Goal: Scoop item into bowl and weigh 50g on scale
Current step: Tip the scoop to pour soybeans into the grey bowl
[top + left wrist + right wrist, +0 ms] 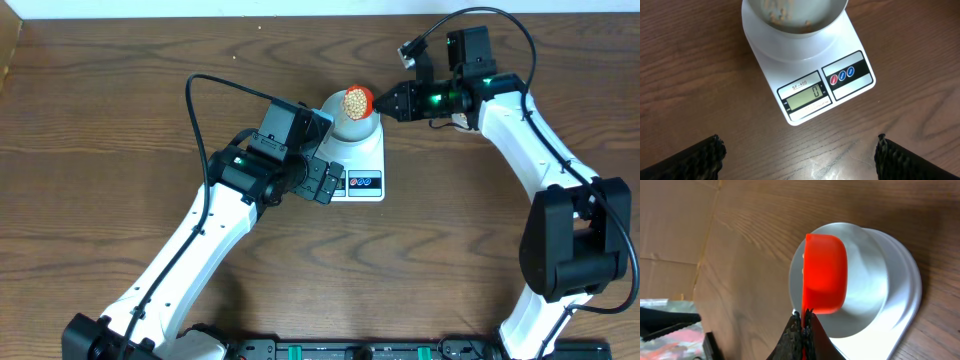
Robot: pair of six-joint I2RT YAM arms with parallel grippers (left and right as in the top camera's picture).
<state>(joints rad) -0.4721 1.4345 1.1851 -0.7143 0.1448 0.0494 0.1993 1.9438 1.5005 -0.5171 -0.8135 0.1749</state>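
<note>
Scoop (368,96) of beans (355,101) over bowl (352,128), handle pointing rightward into right gripper (380,101).

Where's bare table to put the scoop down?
Bare wood near-right, between the scale and the right arm; also the far-left stretch beyond the left arm. Crowded at centre: bowl on the scale, scoop over it, left arm beside the scale's left edge.

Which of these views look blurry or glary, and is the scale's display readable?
Left wrist: the scale display reads sharply, the bowl at the top edge is soft, faint sheen on the table. Right wrist: the red scoop is oversaturated, with little surface detail. Overhead: even light, soft shadows.
</note>
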